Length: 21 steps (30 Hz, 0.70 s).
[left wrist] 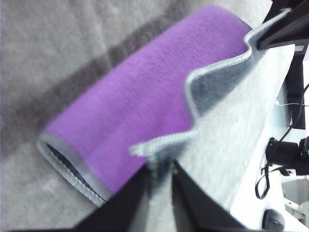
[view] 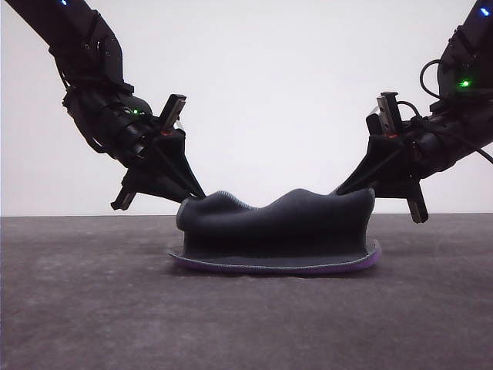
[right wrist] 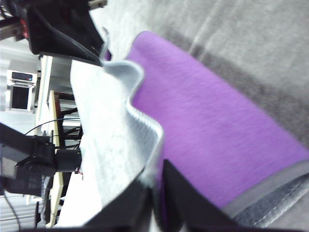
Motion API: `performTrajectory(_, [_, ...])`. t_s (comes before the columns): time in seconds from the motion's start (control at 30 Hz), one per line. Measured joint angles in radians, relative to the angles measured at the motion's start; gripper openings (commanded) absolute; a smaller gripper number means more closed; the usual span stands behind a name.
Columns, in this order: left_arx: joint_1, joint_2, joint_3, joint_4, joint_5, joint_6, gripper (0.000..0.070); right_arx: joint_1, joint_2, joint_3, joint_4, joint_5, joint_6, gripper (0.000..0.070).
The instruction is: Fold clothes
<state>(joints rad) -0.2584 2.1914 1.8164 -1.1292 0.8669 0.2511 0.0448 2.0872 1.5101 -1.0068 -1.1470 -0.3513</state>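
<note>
The cloth (view: pixel 277 231) lies on the table (view: pixel 85 301) midway between the two arms. It is partly folded: the lower layer rests flat, with purple showing along its front edge, and the upper layer rises dark grey toward the front camera. The raised edge runs left to right, wavy, sagging in the middle between its two held corners. In the left wrist view the cloth (left wrist: pixel 145 101) shows its purple face curved over, with grey stitched edging. The right wrist view shows the same purple face (right wrist: pixel 212 130).

The left gripper (view: pixel 190 198) is clamped on the left corner of the raised edge; its fingers (left wrist: pixel 190 203) close on the edging. The right gripper (view: pixel 362 193) is clamped on the right corner, and the cloth passes between its fingers (right wrist: pixel 181 195).

Relation governing the next move: the long axis of the held edge lies across the table, one arm at each end, neither nearer than the other. In my judgement the fold is about half done. Both arms would need to carry the edge together, level, toward the lower layer's opposite edge. Uneven travel risks a skewed fold.
</note>
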Motion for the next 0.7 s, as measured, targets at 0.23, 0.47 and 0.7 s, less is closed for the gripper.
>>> performTrajectory(0.23, [0.0, 0.0, 0.0, -0.02, 0.023, 0.013, 0.0285, 0.0, 0.0, 0.0, -0.023, -0.001, -0.012, 0.0384])
performTrajectory(0.47, [0.0, 0.0, 0.0, -0.036, 0.023, 0.018, 0.0293, 0.0, 0.0, 0.0, -0.033, -0.001, -0.017, 0.039])
performTrajectory(0.7, [0.007, 0.0, 0.008, -0.06, 0.023, 0.018, 0.0418, -0.014, -0.013, 0.0, -0.058, -0.001, -0.061, 0.0394])
